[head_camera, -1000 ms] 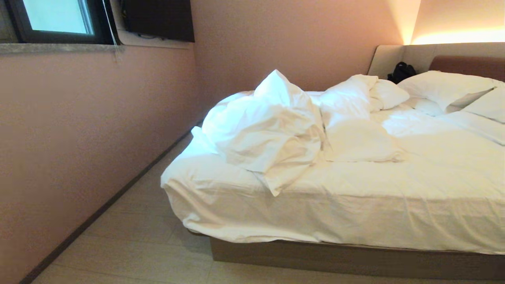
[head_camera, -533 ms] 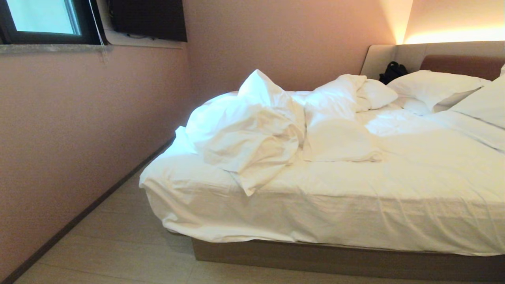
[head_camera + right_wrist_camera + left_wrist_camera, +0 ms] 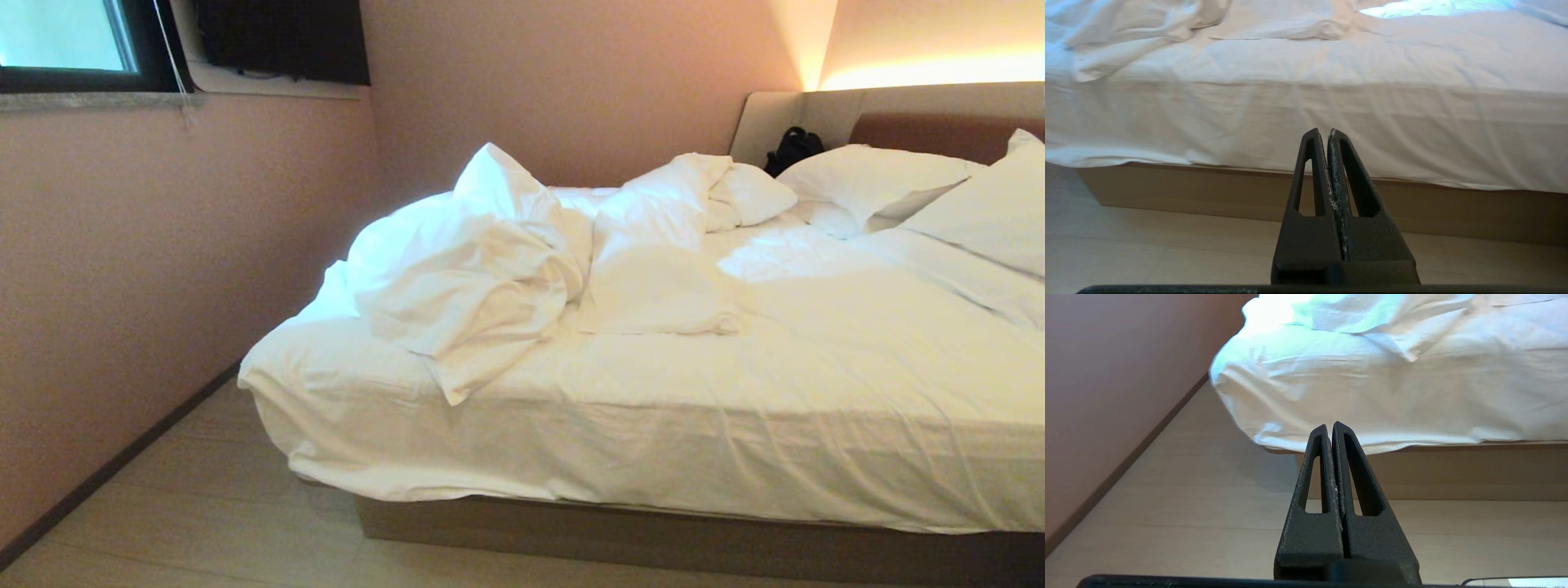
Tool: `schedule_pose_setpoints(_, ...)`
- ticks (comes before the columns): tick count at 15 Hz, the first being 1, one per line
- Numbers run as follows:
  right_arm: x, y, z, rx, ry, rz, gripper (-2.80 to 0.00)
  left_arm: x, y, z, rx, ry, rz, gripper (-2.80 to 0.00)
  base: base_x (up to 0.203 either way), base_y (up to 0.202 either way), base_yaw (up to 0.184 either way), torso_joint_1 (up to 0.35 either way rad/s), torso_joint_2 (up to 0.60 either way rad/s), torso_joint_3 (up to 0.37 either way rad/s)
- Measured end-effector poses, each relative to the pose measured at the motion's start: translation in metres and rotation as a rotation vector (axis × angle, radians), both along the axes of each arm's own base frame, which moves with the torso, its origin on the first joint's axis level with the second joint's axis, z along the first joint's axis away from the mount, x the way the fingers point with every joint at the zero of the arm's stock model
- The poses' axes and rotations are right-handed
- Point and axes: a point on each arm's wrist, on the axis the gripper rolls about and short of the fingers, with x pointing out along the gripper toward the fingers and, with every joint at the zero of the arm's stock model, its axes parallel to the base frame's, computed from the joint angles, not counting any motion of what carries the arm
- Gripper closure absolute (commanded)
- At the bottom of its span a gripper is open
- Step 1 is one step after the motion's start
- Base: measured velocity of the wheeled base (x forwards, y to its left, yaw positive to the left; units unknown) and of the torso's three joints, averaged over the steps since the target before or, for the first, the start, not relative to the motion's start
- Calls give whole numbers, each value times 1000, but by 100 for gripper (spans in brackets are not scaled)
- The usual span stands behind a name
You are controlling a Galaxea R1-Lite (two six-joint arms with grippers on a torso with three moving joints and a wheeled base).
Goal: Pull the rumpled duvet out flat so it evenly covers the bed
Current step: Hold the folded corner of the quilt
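The white duvet lies bunched in a rumpled heap on the far left part of the bed, while the sheet under it spreads flat and hangs over the near side. Neither arm shows in the head view. My left gripper is shut and empty, held low over the floor, short of the sheet's hanging corner. Further right, my right gripper is shut too, with nothing in it, facing the draped side of the sheet above the tan bed base.
Pillows lie against the brown headboard, with a black bag in the corner beside them. A pink wall runs along the left, leaving a narrow strip of floor beside the bed. A window sits high on that wall.
The whole head view has shifted: the bed now sits further left in the picture and more of the pillows shows, so the camera has moved. The duvet and both grippers look unchanged.
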Motion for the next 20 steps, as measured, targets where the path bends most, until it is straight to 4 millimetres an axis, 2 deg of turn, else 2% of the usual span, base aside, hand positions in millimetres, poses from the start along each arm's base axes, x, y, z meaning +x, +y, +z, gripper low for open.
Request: schedule_pose_setpoints(20, 0, 0, 0, 0, -1, 0, 0, 0, 0, 0, -1, 1, 2, 0, 0, -195, 0, 2, 2, 2)
